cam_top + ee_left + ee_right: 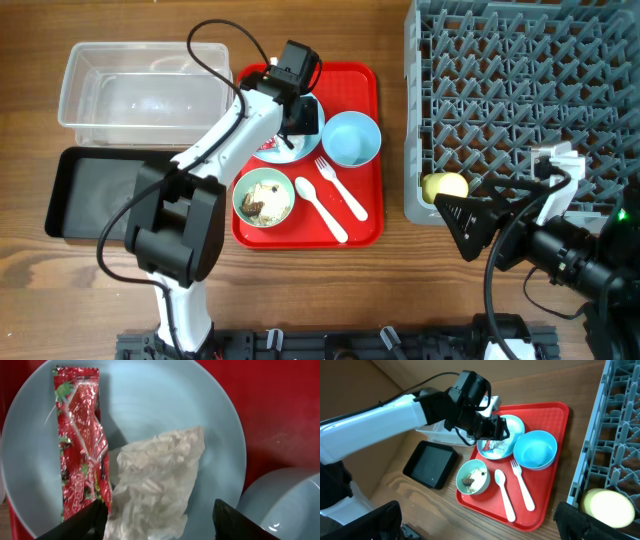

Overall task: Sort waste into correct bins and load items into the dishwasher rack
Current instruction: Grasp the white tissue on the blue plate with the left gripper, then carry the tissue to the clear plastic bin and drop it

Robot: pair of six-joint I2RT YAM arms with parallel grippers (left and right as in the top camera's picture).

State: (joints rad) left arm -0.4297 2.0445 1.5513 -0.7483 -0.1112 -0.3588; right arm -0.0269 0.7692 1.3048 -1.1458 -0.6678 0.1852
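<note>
My left gripper [160, 522] is open, low over the light blue plate [150, 405] on the red tray; its fingers straddle the crumpled white napkin [155, 480], with the red snack wrapper [80, 445] just left of it. The plate also shows in the overhead view [272, 150]. The light blue bowl [351, 139], the pale green bowl [264, 197] with food scraps [262, 203], the white fork [340, 188] and spoon [322, 211] lie on the tray. The yellow cup [446, 186] sits in the grey rack [520, 90]. My right gripper [477, 522] is open and empty beside the rack's front left corner.
The clear tub [140, 90] stands at the back left and the black tray [95, 190] in front of it, both left of the red tray [365, 215]. The left arm's cable loops above the tub and tray.
</note>
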